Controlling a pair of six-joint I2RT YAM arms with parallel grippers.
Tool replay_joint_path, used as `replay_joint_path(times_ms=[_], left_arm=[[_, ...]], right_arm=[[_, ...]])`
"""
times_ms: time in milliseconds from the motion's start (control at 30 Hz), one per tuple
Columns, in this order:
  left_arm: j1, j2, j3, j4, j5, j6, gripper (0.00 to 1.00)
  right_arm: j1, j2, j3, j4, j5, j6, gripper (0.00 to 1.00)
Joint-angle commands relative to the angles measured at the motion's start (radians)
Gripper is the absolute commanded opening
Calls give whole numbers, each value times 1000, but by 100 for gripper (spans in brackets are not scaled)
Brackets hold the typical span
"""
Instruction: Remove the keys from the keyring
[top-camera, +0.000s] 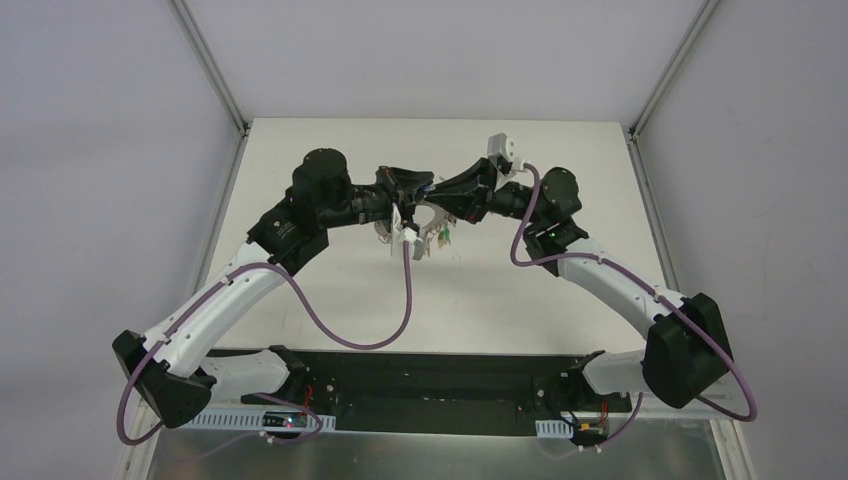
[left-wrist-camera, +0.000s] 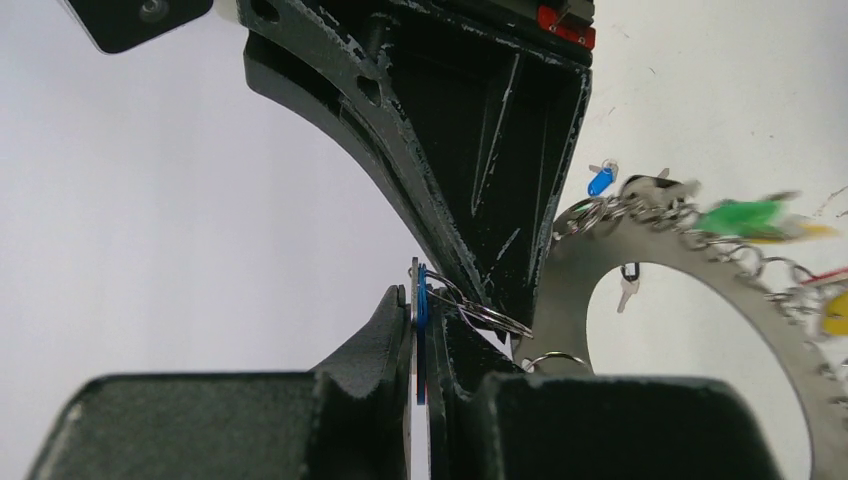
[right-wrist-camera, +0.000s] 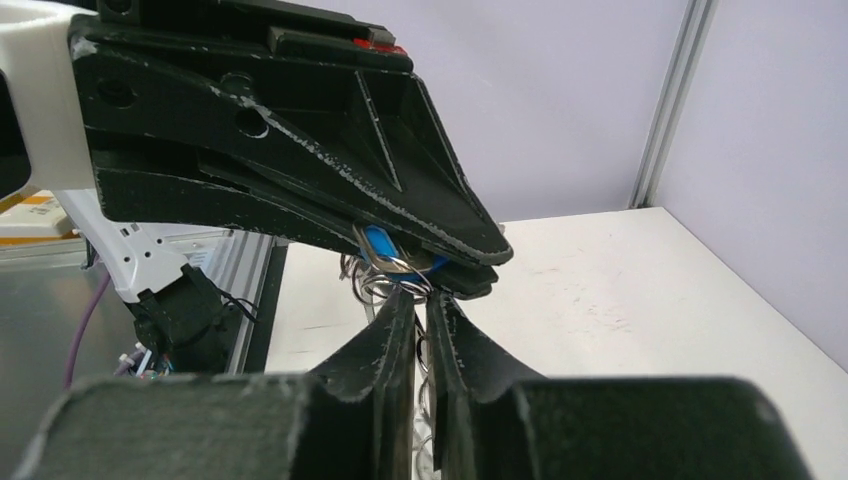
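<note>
Left gripper (left-wrist-camera: 420, 305) is right up close, jaws clamped tight on a blue-tagged key (left-wrist-camera: 422, 285). Just beside it the keyring (left-wrist-camera: 570, 290) is up off the table (top-camera: 480, 300), over the middle, nearer the far edge. Right gripper (right-wrist-camera: 420, 300) sits at the ring's rim, jaws almost together, but I can't tell if they're actually pinching it. Other keys (left-wrist-camera: 745, 217) dangle around it.
</note>
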Motion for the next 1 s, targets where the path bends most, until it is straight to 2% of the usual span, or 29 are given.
replay_joint_path(times_ms=[0, 200, 433, 500, 667, 767, 867, 933, 967], left_arm=[[0, -25, 26, 23, 51, -7, 0], [0, -28, 17, 24, 38, 0, 0], [0, -33, 5, 37, 26, 2, 0], [0, -33, 3, 43, 23, 3, 0], [0, -31, -4, 56, 16, 5, 0], [0, -31, -6, 62, 17, -1, 0], [0, -34, -9, 64, 25, -9, 0], [0, -38, -9, 66, 37, -17, 0], [0, -40, -10, 66, 44, -22, 0]], right_arm=[[9, -5, 4, 175, 47, 68, 1], [9, -29, -17, 171, 128, 143, 0], [10, -82, -26, 62, 260, 318, 0], [10, -99, -20, 7, 304, 452, 0], [10, -131, 21, -232, 352, 618, 0], [11, -158, 15, -314, 368, 642, 0], [10, -196, -21, -316, 377, 546, 1], [10, -227, -38, -323, 367, 436, 22], [10, -238, -46, -326, 362, 374, 28]])
